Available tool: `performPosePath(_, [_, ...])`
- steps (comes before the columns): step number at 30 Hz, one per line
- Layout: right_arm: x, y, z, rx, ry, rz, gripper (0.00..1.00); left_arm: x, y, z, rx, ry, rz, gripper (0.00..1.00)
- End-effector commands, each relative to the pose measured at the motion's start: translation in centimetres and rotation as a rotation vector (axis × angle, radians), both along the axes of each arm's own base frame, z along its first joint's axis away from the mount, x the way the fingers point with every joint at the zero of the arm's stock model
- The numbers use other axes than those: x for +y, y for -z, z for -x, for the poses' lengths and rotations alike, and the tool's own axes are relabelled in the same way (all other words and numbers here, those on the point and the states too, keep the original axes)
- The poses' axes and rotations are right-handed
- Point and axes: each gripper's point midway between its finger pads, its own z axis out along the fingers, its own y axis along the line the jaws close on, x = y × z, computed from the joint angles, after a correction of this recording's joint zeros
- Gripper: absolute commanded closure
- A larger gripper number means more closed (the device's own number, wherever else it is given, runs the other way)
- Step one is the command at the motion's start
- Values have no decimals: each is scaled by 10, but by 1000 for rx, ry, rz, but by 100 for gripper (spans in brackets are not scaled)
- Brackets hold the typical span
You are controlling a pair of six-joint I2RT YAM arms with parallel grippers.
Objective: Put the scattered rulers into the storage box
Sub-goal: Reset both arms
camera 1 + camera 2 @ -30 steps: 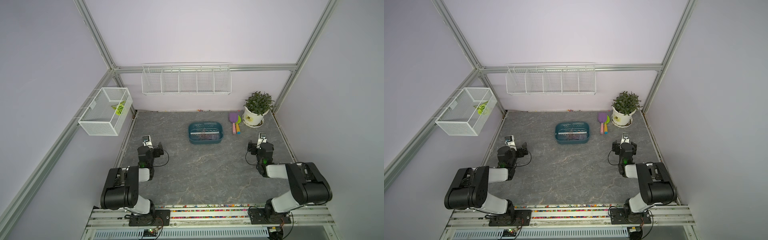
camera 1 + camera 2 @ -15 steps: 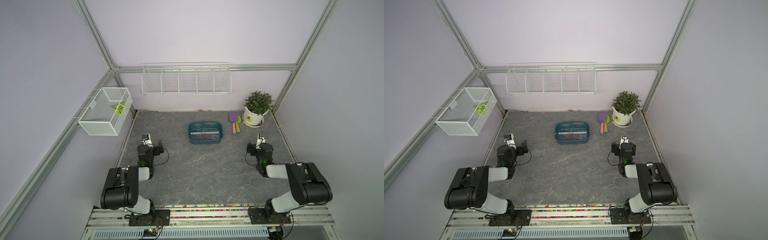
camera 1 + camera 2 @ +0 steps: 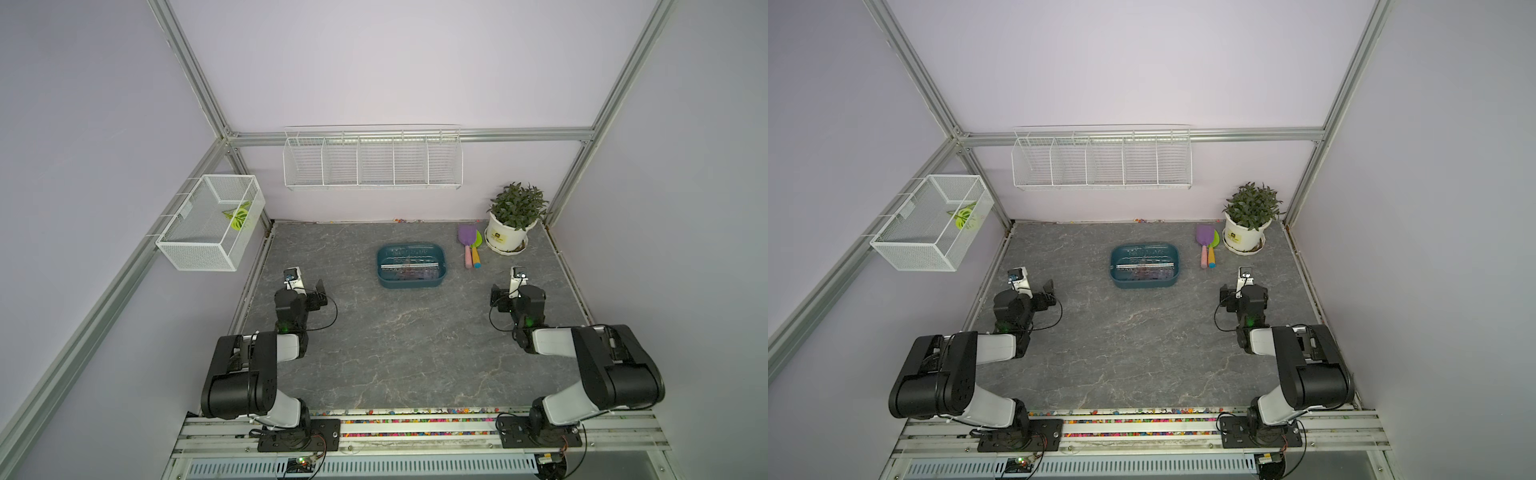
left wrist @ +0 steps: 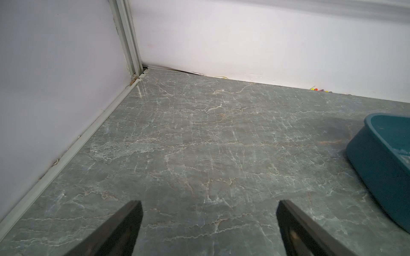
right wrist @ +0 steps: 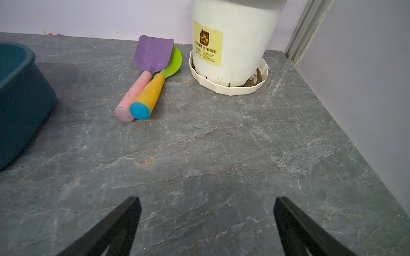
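**Both grippers spread over the table, rulers lying in the storage box**

Nearest the viewer, both arms are folded low over the grey marbled table. The left gripper hangs just above the slab. In its wrist view, the left gripper has its two dark fingers spread wide apart, with only bare stone between them. The right gripper is posed the same way. In its wrist view, the right gripper also has its fingers set wide apart and grips nothing.

The storage box, a shallow teal tub, stands ahead of the left gripper and off to its right side. Equally, it stands ahead of the right gripper and off to its left side. It is well apart from both. Each wrist view catches only one rounded end wall. The rulers lie inside the tub as a pale, see-through layer, shown in both top views. The single pieces cannot be told apart.

Ahead of the right gripper lie a purple toy shovel and a green toy shovel, touching side by side. Just beyond them is a white plant pot in its saucer.

Farthest from both grippers, a wire rack hangs on the back wall. A wire-mesh basket hangs on the wall at the left gripper's outer side.
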Motion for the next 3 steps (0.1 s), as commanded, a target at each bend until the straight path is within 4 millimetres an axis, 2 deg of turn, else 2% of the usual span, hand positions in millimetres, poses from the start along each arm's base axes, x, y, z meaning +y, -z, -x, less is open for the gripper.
performPosePath(1, [2, -7, -4, -14, -12, 0, 1, 1, -8, -5, -22, 2, 5, 0])
performPosePath(3, [1, -8, -3, -23, -6, 0, 1, 1, -8, -5, -24, 1, 5, 0])
